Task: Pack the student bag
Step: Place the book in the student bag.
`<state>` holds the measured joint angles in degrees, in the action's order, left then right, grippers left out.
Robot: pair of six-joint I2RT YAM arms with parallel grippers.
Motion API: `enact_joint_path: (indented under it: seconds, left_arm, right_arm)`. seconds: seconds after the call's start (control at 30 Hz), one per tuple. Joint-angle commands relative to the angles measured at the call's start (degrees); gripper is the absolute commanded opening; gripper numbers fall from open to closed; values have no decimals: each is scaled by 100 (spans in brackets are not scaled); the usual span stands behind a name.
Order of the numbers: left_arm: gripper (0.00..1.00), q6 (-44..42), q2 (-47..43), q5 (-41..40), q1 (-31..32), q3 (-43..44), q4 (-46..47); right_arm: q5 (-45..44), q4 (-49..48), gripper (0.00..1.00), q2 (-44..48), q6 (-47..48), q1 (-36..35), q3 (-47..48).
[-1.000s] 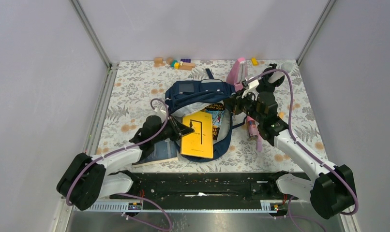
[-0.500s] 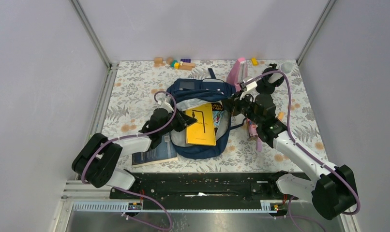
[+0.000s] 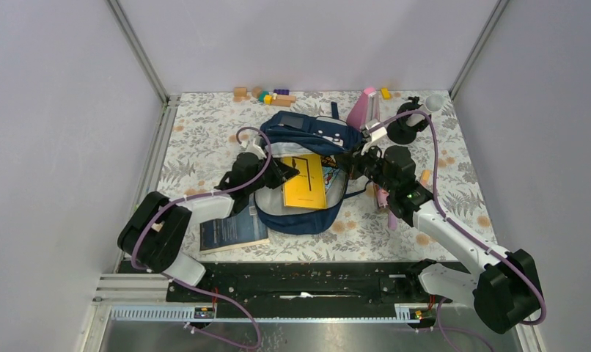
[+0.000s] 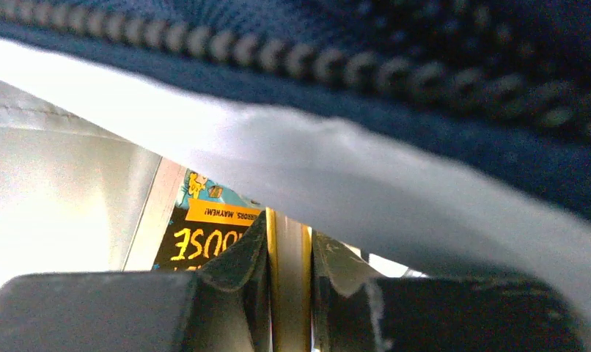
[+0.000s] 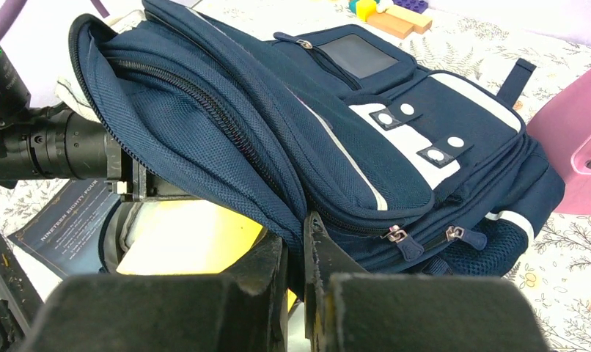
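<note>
The student bag (image 3: pixel 311 136) lies open in the middle of the table, navy with white stripes and a grey lining (image 4: pixel 314 158). My right gripper (image 3: pixel 349 163) is shut on the navy edge of its top flap (image 5: pixel 278 183) and holds it lifted. My left gripper (image 3: pixel 284 174) is shut on the edge of a yellow book (image 3: pixel 305 183), which lies partly inside the bag's mouth. In the left wrist view the book's edge (image 4: pixel 289 279) sits between the fingers under the zipper (image 4: pixel 351 66). A colourful book (image 4: pixel 204 238) lies deeper inside.
A dark blue book (image 3: pixel 232 231) lies on the table left of the bag. A pink box (image 3: pixel 362 110) stands behind the bag, with wooden blocks (image 3: pixel 267 95) along the far edge. A pink pen-like item (image 3: pixel 384 198) lies under the right arm.
My left gripper has pushed the yellow book away from me, deeper into the bag. The right gripper has kept holding the flap up, and the bag's top has shifted towards the far edge.
</note>
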<state>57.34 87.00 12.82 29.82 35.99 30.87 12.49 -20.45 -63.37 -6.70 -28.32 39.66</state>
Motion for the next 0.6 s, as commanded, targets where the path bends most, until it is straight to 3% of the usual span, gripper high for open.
enact_joint_path:
  seconds: [0.0,0.13,0.23,0.27,0.33,0.4,0.57]
  left_arm:
    - [21,-994,-289,-523,-20,465,-15]
    - [45,-1616,-687,-733,-25,668,-1087]
    - [55,-1945,-1105,-1062,-20,642,-1756]
    - [71,-1989,-1290,-1141,-20,539,-1806]
    - [90,-2092,-1652,-1252,-20,333,-1904]
    - [98,-2185,-1929,-1262,-20,208,-2081]
    - [99,-2224,-2296,-1311,-20,151,-2667]
  right_arm:
    - [45,-651,0,172,-68,-108,46]
    - [-23,-686,0,156,-52,-112,15]
    - [-103,-718,0,159,-42,-113,-13]
    - [-125,-737,0,152,-40,-113,-25]
    - [-142,-771,0,142,-36,-113,-51]
    - [-144,-785,0,115,-41,-111,-55]
    - [-188,-757,0,120,8,-108,-60]
